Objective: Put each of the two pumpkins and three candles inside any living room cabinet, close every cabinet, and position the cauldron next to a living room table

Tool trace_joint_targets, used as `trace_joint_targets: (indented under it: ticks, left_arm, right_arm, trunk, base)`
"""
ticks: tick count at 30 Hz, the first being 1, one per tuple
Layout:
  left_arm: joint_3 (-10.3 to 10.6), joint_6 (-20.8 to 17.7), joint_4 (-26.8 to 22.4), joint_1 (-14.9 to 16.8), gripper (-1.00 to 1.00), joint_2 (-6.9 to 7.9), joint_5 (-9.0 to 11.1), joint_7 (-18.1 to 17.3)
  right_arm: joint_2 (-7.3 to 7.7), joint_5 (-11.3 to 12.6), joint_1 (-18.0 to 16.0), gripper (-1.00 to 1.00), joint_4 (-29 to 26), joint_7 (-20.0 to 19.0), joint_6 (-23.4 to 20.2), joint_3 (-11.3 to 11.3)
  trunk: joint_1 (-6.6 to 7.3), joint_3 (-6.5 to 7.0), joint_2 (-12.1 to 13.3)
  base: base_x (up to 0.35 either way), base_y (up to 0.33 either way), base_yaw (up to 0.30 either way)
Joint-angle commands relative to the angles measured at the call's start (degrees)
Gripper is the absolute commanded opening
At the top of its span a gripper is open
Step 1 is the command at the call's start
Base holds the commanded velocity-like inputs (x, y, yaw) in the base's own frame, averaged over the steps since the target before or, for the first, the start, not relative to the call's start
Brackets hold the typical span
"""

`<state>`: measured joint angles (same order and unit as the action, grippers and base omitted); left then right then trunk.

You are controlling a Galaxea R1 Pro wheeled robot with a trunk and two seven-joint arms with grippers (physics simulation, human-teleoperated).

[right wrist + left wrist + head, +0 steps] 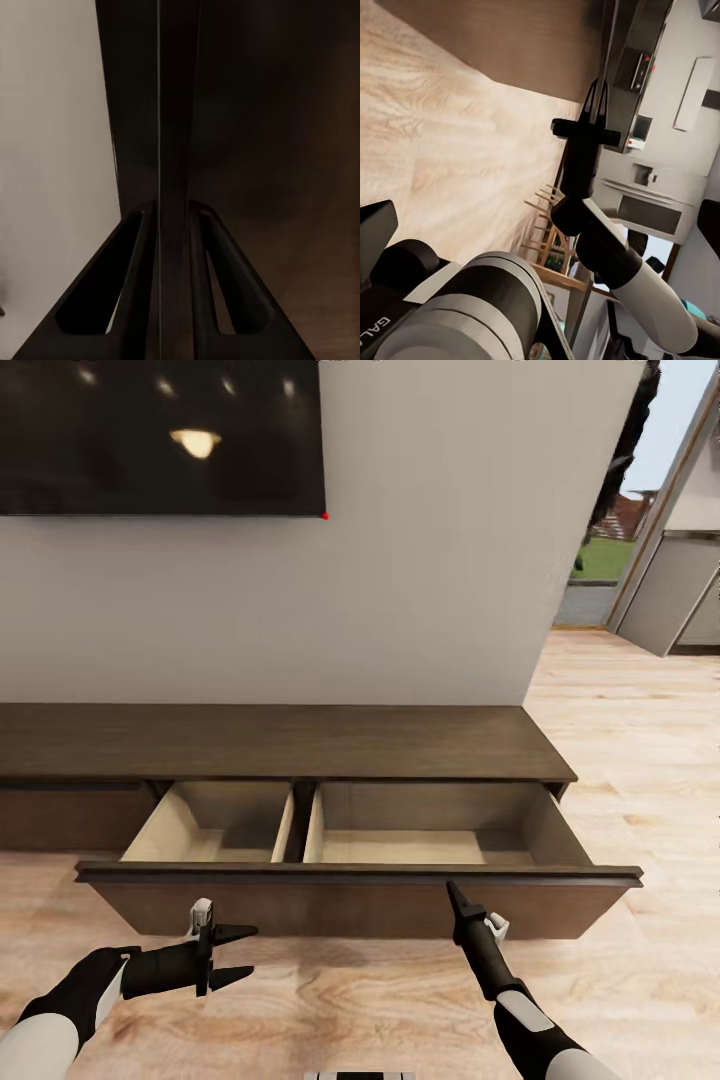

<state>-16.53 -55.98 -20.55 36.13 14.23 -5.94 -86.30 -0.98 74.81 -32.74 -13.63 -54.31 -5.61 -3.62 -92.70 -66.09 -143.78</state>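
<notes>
A: Though the right pincer [452, 890] sits at the lower centre-right of the head view, its tip right at the top lip of the drawer front [360, 905], I read its fingers as pressed together on that lip. In the right wrist view the two fingers [139, 292] flank a thin dark edge, little gap showing.

B: Gripping the panel, then?

A: Looks so, likely because the front has no handle. The left pincer [238, 955], lower left, hangs spread wide and holds nothing, above the floor [350, 1000], short of the front.

B: And the cabinet [280, 745]?

A: Long dark unit across mid-frame, against the wall [430, 560]. One wide drawer stands pulled out, two pale compartments split by a divider [297, 825], both bare. My guess: opened to receive the pumpkins and candles.

B: Room to work?

A: Open from above. The front's lip juts toward the robot, an edge to clear on the way in. Bare floor runs right toward a doorway [600, 570], upper right.
</notes>
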Motion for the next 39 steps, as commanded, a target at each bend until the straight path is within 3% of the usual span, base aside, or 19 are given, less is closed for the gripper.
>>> trace_joint_targets:
  ticks: [1, 39]
  left_arm:
    - [0.01, -0.01, -0.01, 0.0, 1.0, 0.0, 0.03, -0.01]
    - [0.01, -0.01, -0.01, 0.0, 1.0, 0.01, -0.03, -0.01]
  right_arm:
    - [0.06, 0.16, 0.05, -1.0, 0.1, -0.18, -0.1, -0.44]
    - [0.18, 0.16, 0.05, -1.0, 0.1, -0.27, -0.19, -0.42]
  trunk:
    - [-0.01, -0.01, 0.0]
    - [-0.01, -0.01, 0.0]
  base:
    - [-0.198, 0.0, 0.0]
    - [-0.043, 0.0, 0.0]
